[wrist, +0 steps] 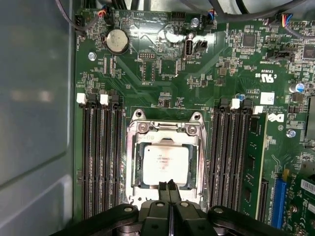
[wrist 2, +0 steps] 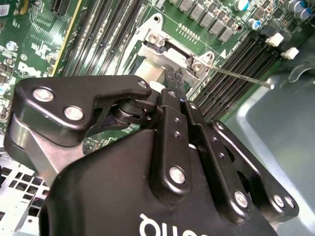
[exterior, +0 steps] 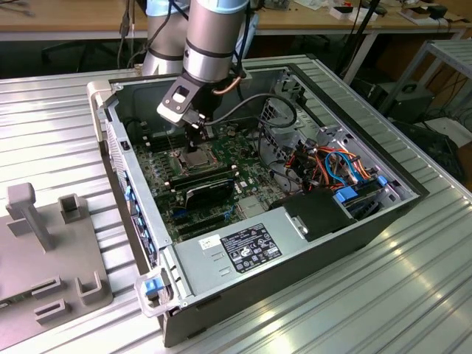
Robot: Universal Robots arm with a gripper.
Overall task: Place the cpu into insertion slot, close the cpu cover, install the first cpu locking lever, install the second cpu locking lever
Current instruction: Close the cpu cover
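Exterior view: the gripper (exterior: 198, 144) hangs over the insertion slot (exterior: 192, 158), at ten o'clock inside the computer case (exterior: 295, 284); first wrist view: its fingertips (wrist: 165, 189) meet, empty, at the edge of the cpu (wrist: 162, 164), seated within the cpu cover (wrist: 131, 162); second wrist view: closed fingers (wrist 2: 173, 81) above the cover.

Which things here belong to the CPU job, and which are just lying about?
Job:
cpu
cpu cover, framing the chip
cpu locking lever
gripper, shut, tips at the chip's edge

Lying about:
memory slots
coin cell
power supply
cable bundle
grey fixture
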